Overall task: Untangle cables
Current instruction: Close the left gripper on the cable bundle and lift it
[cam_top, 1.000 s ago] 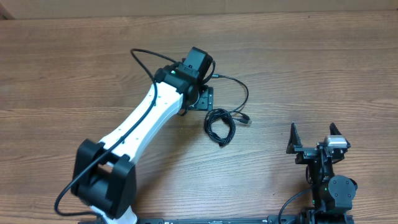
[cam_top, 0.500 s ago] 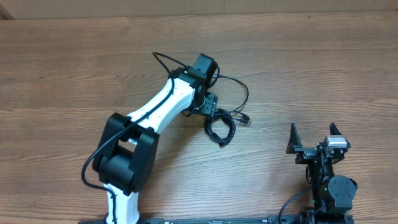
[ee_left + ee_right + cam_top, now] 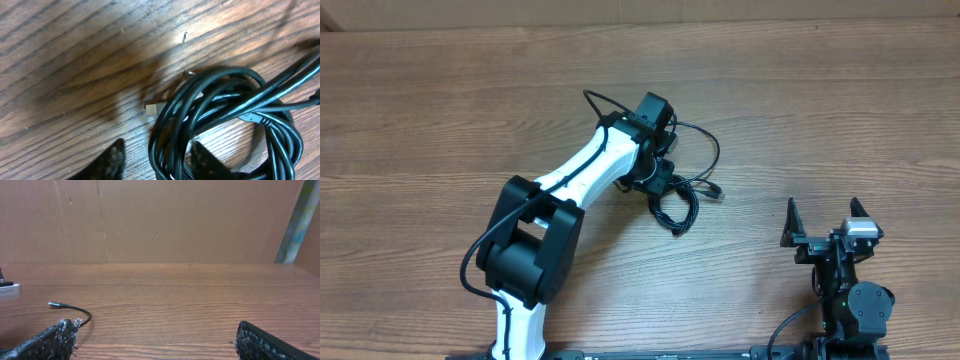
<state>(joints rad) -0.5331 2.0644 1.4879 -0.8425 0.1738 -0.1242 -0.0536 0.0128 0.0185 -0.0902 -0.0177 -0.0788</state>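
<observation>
The cables (image 3: 676, 206) are a tangled bundle of thin black loops in the middle of the table, with one strand arcing up and right. My left gripper (image 3: 661, 181) is down at the bundle's upper left edge. In the left wrist view its jaws (image 3: 157, 162) straddle several strands of the cables (image 3: 225, 100); the right finger touches them and a gap remains at the left finger. A small silvery plug (image 3: 152, 108) lies just ahead of the fingers. My right gripper (image 3: 825, 212) sits at the table's near right, wide open and empty (image 3: 157, 340).
A loose cable end (image 3: 70, 308) with a silvery tip lies on the wood ahead of the right gripper's left finger. A brown cardboard wall (image 3: 160, 220) closes the far side of the wooden table (image 3: 440, 120).
The left arm has swung right and come down onto the bundle, and its jaws have narrowed around the strands. The right arm has not moved.
</observation>
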